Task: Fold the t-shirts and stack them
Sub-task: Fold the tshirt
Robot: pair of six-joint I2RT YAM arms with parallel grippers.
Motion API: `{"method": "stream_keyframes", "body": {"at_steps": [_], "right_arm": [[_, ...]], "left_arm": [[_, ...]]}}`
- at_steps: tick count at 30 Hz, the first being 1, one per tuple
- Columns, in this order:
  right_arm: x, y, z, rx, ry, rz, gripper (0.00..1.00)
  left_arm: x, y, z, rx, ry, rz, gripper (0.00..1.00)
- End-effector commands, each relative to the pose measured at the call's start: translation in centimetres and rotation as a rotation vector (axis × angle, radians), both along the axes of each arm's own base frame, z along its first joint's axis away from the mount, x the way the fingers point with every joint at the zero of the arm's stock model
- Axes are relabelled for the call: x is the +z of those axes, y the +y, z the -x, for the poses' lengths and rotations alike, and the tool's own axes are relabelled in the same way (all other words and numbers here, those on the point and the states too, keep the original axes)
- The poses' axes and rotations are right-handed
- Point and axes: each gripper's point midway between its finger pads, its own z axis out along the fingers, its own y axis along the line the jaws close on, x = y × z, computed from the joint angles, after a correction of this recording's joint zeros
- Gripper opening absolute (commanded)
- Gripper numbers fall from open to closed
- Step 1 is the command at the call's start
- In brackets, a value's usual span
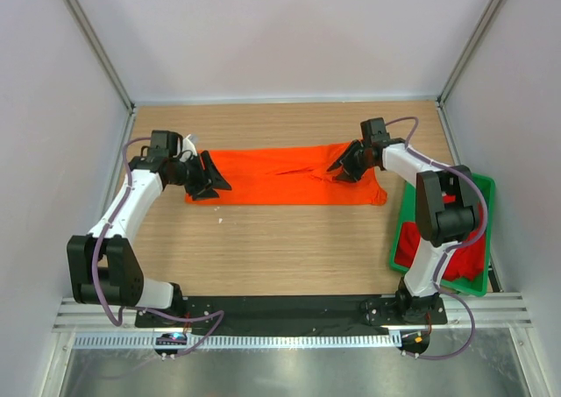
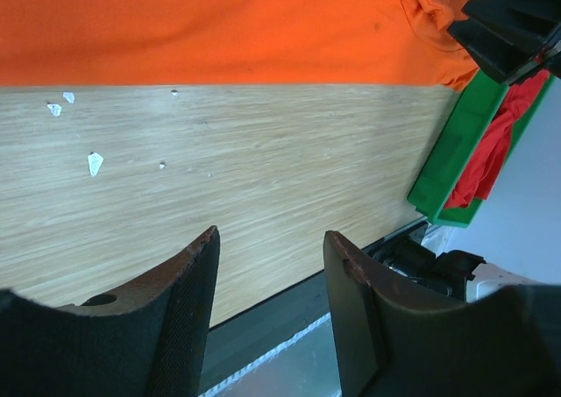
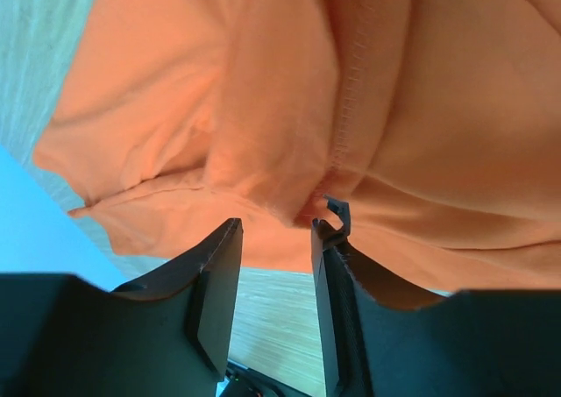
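Mid-fold: orange t-shirt (image 1: pixel 289 180) spread mid-worktop (image 1: pixel 289 248), red t-shirt (image 1: pixel 469 261) in the right-hand tray (image 1: pixel 486 191). Left tool (image 1: pixel 213 181) half open, empty, at its left end. Right tool (image 1: pixel 340 171) straddles a ridge, grip unclear. Next, I'd say: pinch the wrinkled cloth near the right end with the right tool alone.

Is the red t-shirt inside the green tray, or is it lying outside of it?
Inside. The red t-shirt lies bunched up within the walls of the green tray; no part is seen outside.

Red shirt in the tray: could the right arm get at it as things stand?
Probably yes: the red shirt lies uncovered in the tray beside that arm's base, though its own links overhang part of it.
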Motion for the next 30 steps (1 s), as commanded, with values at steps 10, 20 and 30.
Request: {"method": "stream_keyframes", "body": {"at_steps": [10, 20, 30], "right_arm": [[-0.9, -0.6, 0.3, -0.014, -0.005, 0.028, 0.49], [-1.1, -0.1, -2.0, -0.013, -0.030, 0.021, 0.35], [0.7, 1.7, -4.8, 0.011, -0.092, -0.009, 0.13]], "left_arm": [[0.6, -0.8, -0.2, -0.023, -0.022, 0.048, 0.51], [0.4, -0.8, -0.3, -0.029, -0.013, 0.044, 0.51], [0.4, -0.6, -0.4, -0.039, -0.005, 0.030, 0.50]]}}
